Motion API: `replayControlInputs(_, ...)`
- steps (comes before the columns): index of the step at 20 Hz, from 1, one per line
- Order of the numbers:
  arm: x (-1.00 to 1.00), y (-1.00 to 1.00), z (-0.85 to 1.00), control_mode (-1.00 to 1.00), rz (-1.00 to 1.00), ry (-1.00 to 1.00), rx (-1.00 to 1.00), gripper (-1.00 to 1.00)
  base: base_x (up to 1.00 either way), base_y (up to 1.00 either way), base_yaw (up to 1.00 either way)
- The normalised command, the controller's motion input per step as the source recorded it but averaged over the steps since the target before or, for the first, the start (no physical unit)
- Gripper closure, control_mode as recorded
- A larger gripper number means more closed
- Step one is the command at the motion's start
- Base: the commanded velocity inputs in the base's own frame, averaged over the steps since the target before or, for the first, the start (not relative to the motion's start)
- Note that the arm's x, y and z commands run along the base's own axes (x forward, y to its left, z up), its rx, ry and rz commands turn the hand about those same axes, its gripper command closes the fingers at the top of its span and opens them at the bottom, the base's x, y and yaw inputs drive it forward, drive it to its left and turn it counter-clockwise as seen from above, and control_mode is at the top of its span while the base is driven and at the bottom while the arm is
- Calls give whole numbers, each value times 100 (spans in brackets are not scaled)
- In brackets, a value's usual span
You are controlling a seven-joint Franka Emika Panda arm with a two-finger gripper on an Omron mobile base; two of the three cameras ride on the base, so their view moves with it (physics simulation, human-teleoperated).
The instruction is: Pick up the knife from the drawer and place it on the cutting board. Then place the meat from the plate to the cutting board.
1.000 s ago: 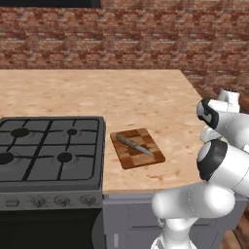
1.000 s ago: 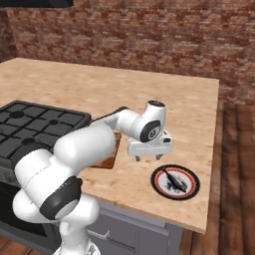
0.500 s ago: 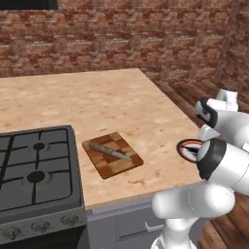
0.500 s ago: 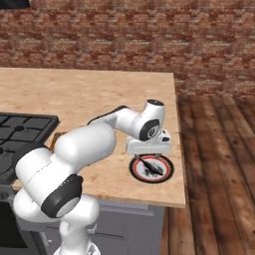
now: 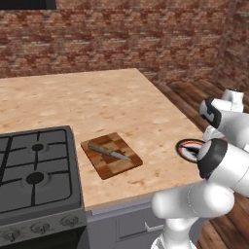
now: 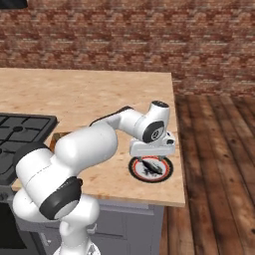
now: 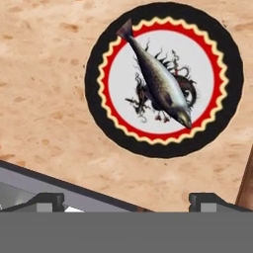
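The knife [image 5: 110,152], with its brown handle and grey blade, lies on the checkered cutting board [image 5: 121,168] in the left base view. The round plate [image 6: 134,169] sits near the counter's right front corner, and the dark grey meat [image 6: 149,166] lies on it. My gripper [image 6: 151,155] hangs just above the plate, pointing down. In the hand view the meat [image 7: 159,79] lies diagonally across the plate [image 7: 99,74]. My gripper [image 7: 127,201] is open, its fingertips [image 7: 47,201] wide apart with nothing between them. A grey drawer front [image 5: 131,221] shows below the counter edge.
A black gas stove [image 5: 34,170] is set into the counter left of the board. A brick wall [image 5: 121,39] runs along the back. The counter ends just right of the plate, with wooden floor [image 6: 219,149] beyond.
The whole scene has slid left in both base views, so the base has turned right. The stove is now near the left edge. The gripper now hangs over the plate, still open.
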Motion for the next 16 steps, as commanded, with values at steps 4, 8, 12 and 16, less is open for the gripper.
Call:
replayControlInputs(4,0,0,0,100,0,0,0,-100,3,0,0)
replayControlInputs(8,2,0,-6,-100,0,6,0,-100,1,0,0)
replayControlInputs(12,3,3,-12,-100,1,8,-1,-100,0,0,0)
replayControlInputs(16,1,5,-9,-100,4,2,-4,-100,0,0,0)
